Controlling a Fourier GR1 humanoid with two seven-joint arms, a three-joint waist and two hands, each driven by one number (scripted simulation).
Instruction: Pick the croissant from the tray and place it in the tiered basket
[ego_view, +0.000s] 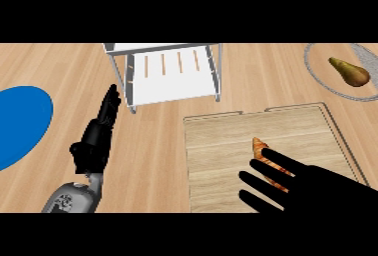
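Over tray (221, 150), right hand (325, 187), croissant (259, 148)

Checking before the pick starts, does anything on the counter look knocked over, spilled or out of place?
Nothing stands out. The croissant lies on the tray under the right hand, the tiered basket stands upright, and the pear sits on its plate.

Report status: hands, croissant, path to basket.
Right hand open over croissant, still on tray. Left hand open, resting beside tiered basket. Nothing between tray and basket.
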